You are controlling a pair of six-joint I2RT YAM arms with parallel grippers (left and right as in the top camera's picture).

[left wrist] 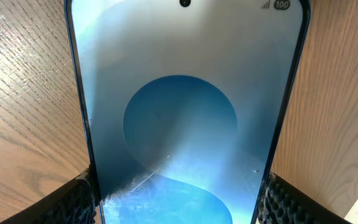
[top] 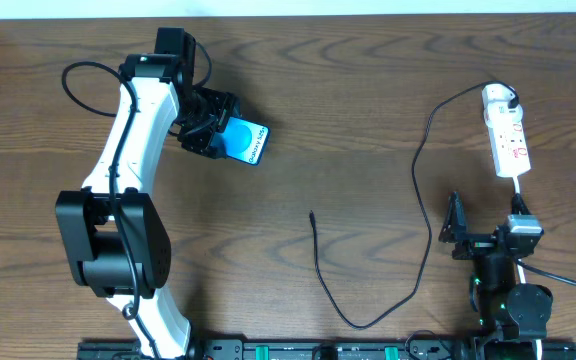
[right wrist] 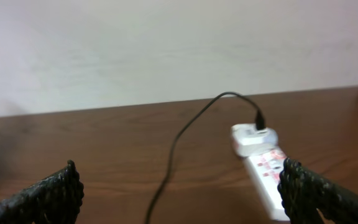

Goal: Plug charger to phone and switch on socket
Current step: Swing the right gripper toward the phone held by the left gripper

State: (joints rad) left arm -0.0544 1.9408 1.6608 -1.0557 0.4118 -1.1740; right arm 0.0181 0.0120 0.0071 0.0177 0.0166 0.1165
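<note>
My left gripper (top: 211, 132) is shut on the phone (top: 245, 141), fingers on its two long edges; the cyan-blue screen fills the left wrist view (left wrist: 185, 112). The charger is a thin black cable (top: 423, 190) with its plug tip (top: 312, 213) lying free on the table centre; its white adapter (top: 499, 97) sits in the far end of the socket (top: 511, 143). My right gripper (top: 454, 238) is open and empty at the front right, below the socket. The right wrist view shows the adapter (right wrist: 253, 138), socket (right wrist: 268, 183) and cable (right wrist: 173, 149) ahead of the open fingers (right wrist: 179, 193).
The table is dark brown wood (top: 368, 90) with a white wall beyond its far edge (right wrist: 166, 50). The cable loops low near the front edge (top: 363, 322). The socket's white cord (top: 520, 195) runs toward the right arm.
</note>
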